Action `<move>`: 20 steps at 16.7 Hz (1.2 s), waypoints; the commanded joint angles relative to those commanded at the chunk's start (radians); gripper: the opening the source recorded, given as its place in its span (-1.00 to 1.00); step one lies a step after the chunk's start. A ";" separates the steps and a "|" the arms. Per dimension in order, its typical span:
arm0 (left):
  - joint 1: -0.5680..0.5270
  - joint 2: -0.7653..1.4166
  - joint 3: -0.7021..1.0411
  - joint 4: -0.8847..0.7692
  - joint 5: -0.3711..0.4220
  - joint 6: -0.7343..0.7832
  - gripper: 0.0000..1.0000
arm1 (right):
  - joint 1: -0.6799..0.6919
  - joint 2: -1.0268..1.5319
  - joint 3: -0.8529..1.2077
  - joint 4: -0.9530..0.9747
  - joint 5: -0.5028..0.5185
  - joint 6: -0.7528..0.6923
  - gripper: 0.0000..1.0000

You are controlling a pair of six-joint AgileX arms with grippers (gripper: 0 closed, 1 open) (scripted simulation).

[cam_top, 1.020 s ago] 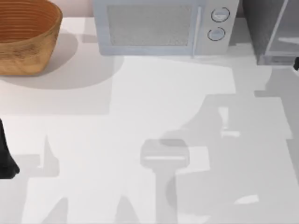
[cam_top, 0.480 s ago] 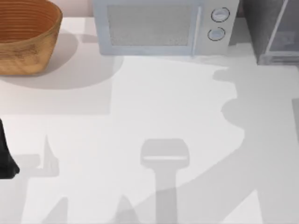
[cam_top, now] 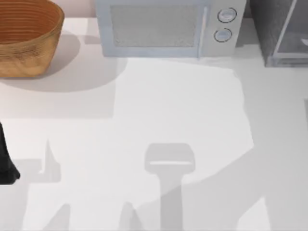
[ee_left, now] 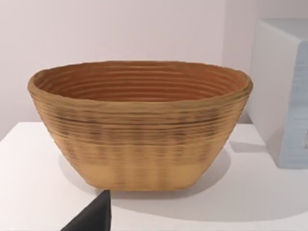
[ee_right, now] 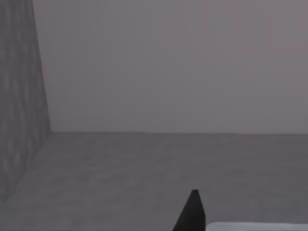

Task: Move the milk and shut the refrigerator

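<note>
One refrigerator [cam_top: 281, 31] stands at the counter's [cam_top: 183, 106] far right corner, its pale door panel angled; I cannot tell whether it is fully shut. I see no milk carton on the counter, so its location is undetermined. I judge such a carton light and slightly crushable, best gripped across its flat sides at mid-height. The count reads one microwave [cam_top: 168, 29] and one woven basket [cam_top: 26, 38]. My left arm [cam_top: 6, 161] sits parked at the left edge; a dark right fingertip [ee_right: 191, 211] shows facing a grey interior. I cannot tell how either arm's jaws stand.
</note>
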 joint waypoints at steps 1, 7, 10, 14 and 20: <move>0.000 0.000 0.000 0.000 0.000 0.000 1.00 | -0.001 0.001 0.001 0.000 -0.001 0.000 -1.00; 0.000 0.000 0.000 0.000 0.000 0.000 1.00 | -0.004 0.003 0.003 -0.001 -0.002 -0.001 -0.85; 0.000 0.000 0.000 0.000 0.000 0.000 1.00 | -0.004 0.003 0.003 -0.001 -0.002 -0.001 -0.40; 0.000 0.000 0.000 0.000 0.000 0.000 1.00 | -0.004 0.003 0.003 -0.001 -0.002 -0.001 0.21; 0.000 0.000 0.000 0.000 0.000 0.000 1.00 | -0.004 0.003 0.003 -0.001 -0.002 -0.001 1.00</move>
